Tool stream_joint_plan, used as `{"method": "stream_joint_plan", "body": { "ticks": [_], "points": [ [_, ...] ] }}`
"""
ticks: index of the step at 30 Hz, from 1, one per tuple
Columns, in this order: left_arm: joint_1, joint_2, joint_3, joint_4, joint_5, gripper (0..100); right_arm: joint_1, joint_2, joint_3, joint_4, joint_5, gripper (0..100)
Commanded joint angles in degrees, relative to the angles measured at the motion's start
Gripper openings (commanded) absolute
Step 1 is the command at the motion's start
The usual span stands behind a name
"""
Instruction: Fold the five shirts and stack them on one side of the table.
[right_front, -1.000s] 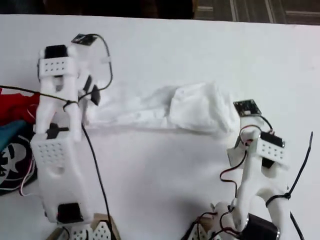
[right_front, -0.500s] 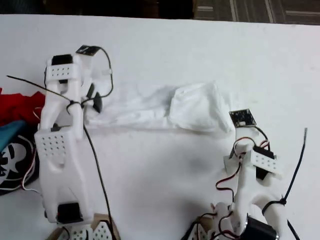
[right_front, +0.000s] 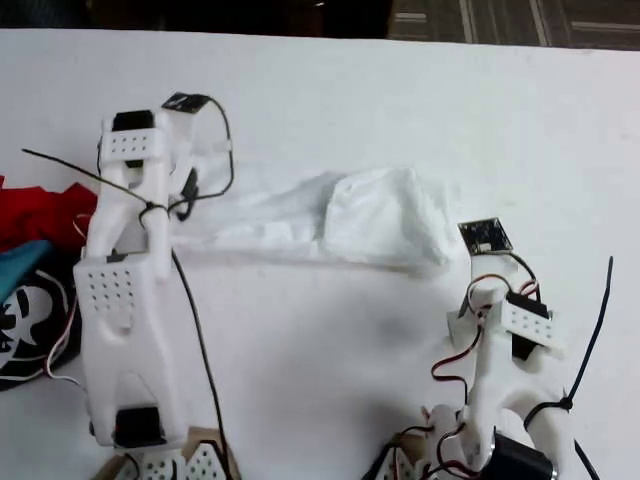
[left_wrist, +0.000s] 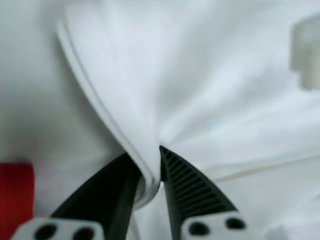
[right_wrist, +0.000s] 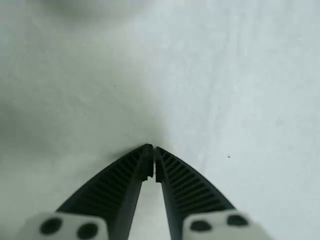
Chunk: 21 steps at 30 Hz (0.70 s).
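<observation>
A white shirt (right_front: 340, 218) lies bunched across the middle of the table, its right part folded into a thicker pad. My left gripper (left_wrist: 151, 172) is shut on the shirt's left hem, with a fold of white cloth (left_wrist: 150, 100) pinched between the black fingers (left_wrist: 185, 185). In the high view the left arm (right_front: 135, 200) stands over that left end. My right gripper (right_wrist: 152, 160) is shut with nothing in it, above bare table. The right arm (right_front: 505, 330) sits pulled back at the near right, clear of the shirt.
At the table's left edge lies a pile of other shirts: a red one (right_front: 40, 215), a teal one (right_front: 22, 262) and a black one with a skull print (right_front: 30, 320). Bare white table (right_front: 330, 110) stretches behind the white shirt and in front of it.
The left arm has shifted slightly right and toward the near edge, and the shirt looks much as before. The right arm drew back toward the near edge and then held still.
</observation>
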Motion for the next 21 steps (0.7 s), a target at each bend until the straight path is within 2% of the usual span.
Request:
{"method": "stream_joint_plan", "body": {
  "ticks": [1,5,8,12,16,21],
  "points": [
    [-5.2,0.5,-3.1,-0.2,-0.1,3,0.0,-1.5,0.0,-1.4,0.4,1.9],
    [-6.4,0.2,-9.1,6.1,-3.2,3,0.0,-1.4,0.0,-1.4,0.4,1.9],
    [-4.6,0.2,-16.0,13.4,-3.2,3,0.0,-1.4,0.0,-1.4,0.4,1.9],
    [-0.6,-2.8,-17.4,13.9,-1.6,3,0.0,-1.3,0.0,-1.4,0.4,1.9],
    [6.8,-9.6,-11.8,13.9,1.1,3,0.3,-1.2,0.1,-2.2,-0.4,1.9],
    [18.0,-19.4,-5.1,13.7,4.0,3,4.1,-1.6,0.4,-5.1,-9.7,1.9]
  ]
}}
